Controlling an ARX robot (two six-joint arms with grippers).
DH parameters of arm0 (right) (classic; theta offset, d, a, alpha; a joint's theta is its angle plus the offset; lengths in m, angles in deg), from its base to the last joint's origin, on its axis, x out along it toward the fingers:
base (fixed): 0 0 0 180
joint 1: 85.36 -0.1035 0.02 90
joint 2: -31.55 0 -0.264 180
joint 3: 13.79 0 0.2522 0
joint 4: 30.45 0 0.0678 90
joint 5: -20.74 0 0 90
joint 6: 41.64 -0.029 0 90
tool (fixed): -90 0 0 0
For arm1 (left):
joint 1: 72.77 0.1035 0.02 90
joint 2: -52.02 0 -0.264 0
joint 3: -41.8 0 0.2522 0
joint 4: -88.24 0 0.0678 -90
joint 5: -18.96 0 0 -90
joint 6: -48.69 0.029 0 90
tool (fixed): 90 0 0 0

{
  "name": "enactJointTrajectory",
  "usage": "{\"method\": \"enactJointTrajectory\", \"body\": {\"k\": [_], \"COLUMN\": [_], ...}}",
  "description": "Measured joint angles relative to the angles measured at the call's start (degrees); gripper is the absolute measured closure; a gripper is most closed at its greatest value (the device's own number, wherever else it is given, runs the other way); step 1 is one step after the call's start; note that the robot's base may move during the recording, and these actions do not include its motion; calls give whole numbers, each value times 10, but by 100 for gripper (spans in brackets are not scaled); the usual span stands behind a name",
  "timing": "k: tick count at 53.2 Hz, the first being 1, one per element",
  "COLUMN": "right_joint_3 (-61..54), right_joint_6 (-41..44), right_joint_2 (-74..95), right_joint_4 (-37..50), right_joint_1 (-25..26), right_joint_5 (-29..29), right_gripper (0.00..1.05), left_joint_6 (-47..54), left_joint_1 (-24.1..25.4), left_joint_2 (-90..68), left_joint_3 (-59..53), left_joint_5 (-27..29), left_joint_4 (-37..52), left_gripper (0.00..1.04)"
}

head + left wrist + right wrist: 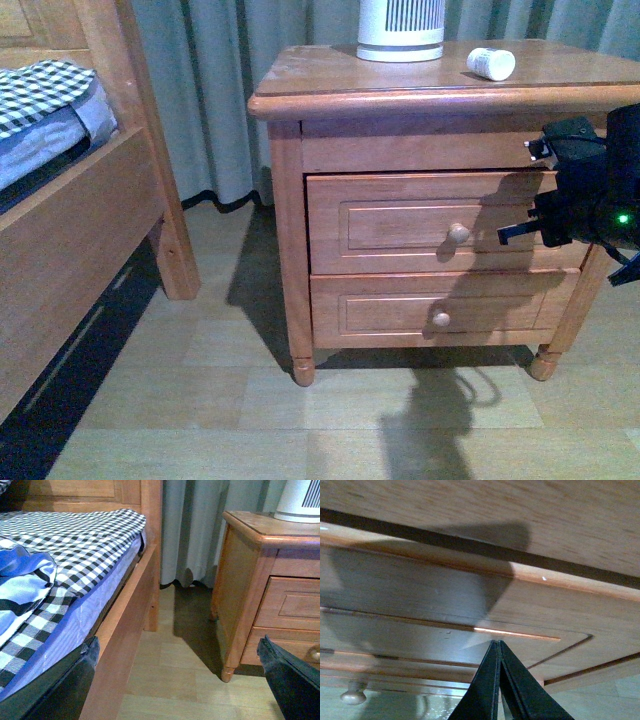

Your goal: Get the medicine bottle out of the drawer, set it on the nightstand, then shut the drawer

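The medicine bottle (490,63), small and white, lies on its side on the top of the nightstand (290,200), near the right. The upper drawer (400,222) with its round knob (458,234) looks level with the lower drawer's front. My right gripper (512,235) is shut and empty, right of the knob. In the right wrist view its tips (496,643) are at the drawer's recessed panel (430,605); I cannot tell if they touch. My left gripper (177,642) is open and empty, held high in front of the gap between bed and nightstand (245,580).
A tall white ribbed appliance (400,28) stands on the top behind the bottle. The lower drawer (380,312) sits below. A wooden bed frame (90,220) with checked bedding (75,545) is at the left. Grey curtains (210,90) hang behind.
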Motion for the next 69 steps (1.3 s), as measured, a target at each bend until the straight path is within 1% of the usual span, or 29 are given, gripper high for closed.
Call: {"method": "enactJointTrajectory", "body": {"k": [5,9,12,17,23,26,27,34,35,39,40,44,46,47,49,50,51,53,59,60,62,69], "right_joint_3": [-14,-51,-92,-196,-295,-329,-334,-380,-383,-409,-412,-454,-475,-480,-491,-499,-509,-530,-607,-612,-638,-668], "right_joint_6": [-17,-33,-55,-120,-192,-224,-227,-254,-255,-265,-267,-278,-273,-260,-226,-210,-194,-177,-143,-141,-135,-128], "right_joint_2": [-5,-33,-67,-159,-283,-360,-372,-548,-562,-679,-693,-867,-952,-980,-1038,-1067,-1097,-1140,-1235,-1238,-1251,-1268], "right_joint_4": [17,31,35,38,2,-24,-28,-82,-87,-122,-129,-205,-252,-275,-329,-355,-381,-406,-400,-399,-395,-386], "right_joint_1": [0,-5,-10,-22,-23,-22,-22,-22,-22,-16,-14,6,11,7,-5,-10,-12,-13,-15,-15,-16,-16], "right_joint_5": [-12,-28,-42,-80,-117,-139,-141,-182,-185,-204,-207,-223,-213,-187,-126,-104,-85,-68,-54,-54,-55,-54], "right_gripper": [102,102,102,102,102,93,91,69,67,53,51,31,21,23,30,33,37,42,62,64,75,99], "left_joint_6": [0,0,0,0,0,0,0,0,0,0,0,0,0,0,0,0,0,0,0,0,0,0], "left_joint_1": [0,0,0,0,0,0,0,0,0,0,0,0,0,0,0,0,0,0,0,0,0,0], "left_joint_2": [0,0,0,0,0,0,0,0,0,0,0,0,0,0,0,0,0,0,0,0,0,0], "left_joint_3": [0,0,0,0,0,0,0,0,0,0,0,0,0,0,0,0,0,0,0,0,0,0], "left_joint_5": [0,0,0,0,0,0,0,0,0,0,0,0,0,0,0,0,0,0,0,0,0,0], "left_joint_4": [0,0,0,0,0,0,0,0,0,0,0,0,0,0,0,0,0,0,0,0,0,0], "left_gripper": [7,7,7,7,7,7,7,7,7,7,7,7,7,7,7,7,7,7,7,7,7,7]}}
